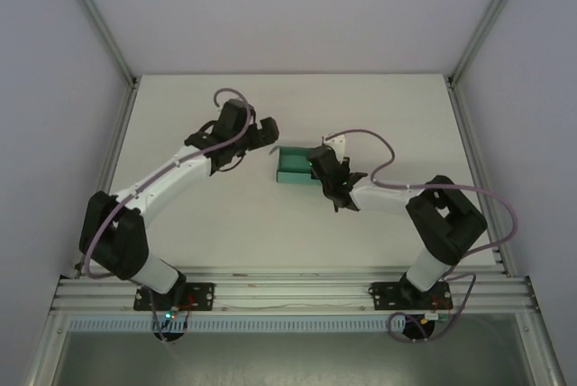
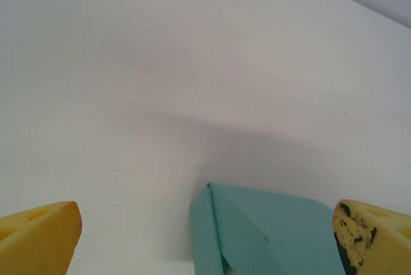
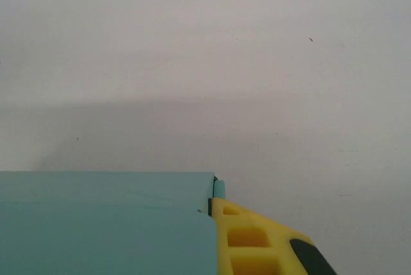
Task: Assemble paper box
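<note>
Folding step. Your right gripper pinches teal-green thin-card paper box; left gripper wide, empty. Next, probably: you regrasp flap.

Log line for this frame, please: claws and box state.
left claw: open, by paper box corner | right claw: shut on paper box edge | paper box: folded, lying on table

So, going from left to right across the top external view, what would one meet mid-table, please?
The left gripper, the paper box, then the right gripper at the box's right end.
</note>
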Motion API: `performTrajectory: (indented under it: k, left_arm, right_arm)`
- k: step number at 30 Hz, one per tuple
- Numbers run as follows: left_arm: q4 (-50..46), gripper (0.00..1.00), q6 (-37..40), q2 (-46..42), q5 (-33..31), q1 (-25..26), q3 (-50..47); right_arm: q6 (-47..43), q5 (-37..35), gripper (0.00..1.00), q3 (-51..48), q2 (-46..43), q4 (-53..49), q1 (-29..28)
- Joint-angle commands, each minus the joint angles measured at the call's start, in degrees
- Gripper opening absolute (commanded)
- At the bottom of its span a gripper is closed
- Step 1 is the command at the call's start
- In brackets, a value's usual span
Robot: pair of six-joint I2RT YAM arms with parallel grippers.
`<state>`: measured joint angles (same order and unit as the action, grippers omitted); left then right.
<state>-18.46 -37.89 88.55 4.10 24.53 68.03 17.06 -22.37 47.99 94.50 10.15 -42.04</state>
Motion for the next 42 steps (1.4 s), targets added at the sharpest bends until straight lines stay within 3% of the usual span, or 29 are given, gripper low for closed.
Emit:
performTrajectory:
  k: [1, 6, 11, 17, 23, 28, 32, 36, 42]
  left_arm:
    - [1.94, 1.00, -2.57, 6.00, 8.09, -0.96, 1.83]
    - [6.53, 0.90, -3.95, 11.68, 18.00, -0.80, 2.56]
    - [11.18, 0.85, -5.89, 12.17, 18.10, -0.72, -3.01]
    - [16.24, 0.76, -6.79, 14.31, 20.49, 0.30, -7.19]
    - [13.29, 0.74, -4.21, 16.80, 17.24, 0.51, -6.37]
    - [15.74, 0.72, -3.26, 17.47, 17.42, 0.51, -7.76]
    - [17.41, 0.70, -1.40, 19.01, 18.78, 0.18, -8.00]
    - [19.76, 0.66, 0.97, 20.40, 21.01, -0.40, -8.59]
    - [23.18, 0.57, 3.19, 22.09, 25.08, -1.61, -9.04]
  right_arm:
    - [-1.91, -2.91, 0.08, -0.54, 2.93, -0.93, -1.87]
    - [-0.64, -3.22, 0.09, -0.26, 3.62, -0.97, -2.69]
    - [-0.80, -2.90, 0.15, -0.55, 3.02, -1.46, -3.05]
    - [0.20, 0.20, 0.29, -1.54, -1.79, -4.71, -3.13]
    - [2.20, 3.46, 0.58, -4.67, -9.78, -10.23, -3.13]
    - [5.05, 4.29, 0.66, -9.38, -19.28, -17.74, -3.14]
    - [5.18, 4.48, 0.83, -12.57, -28.20, -22.20, -2.77]
    - [5.79, 6.41, 0.91, -14.38, -35.43, -21.97, 0.39]
    - [6.94, 21.97, 0.93, -13.34, -34.41, -18.40, 11.37]
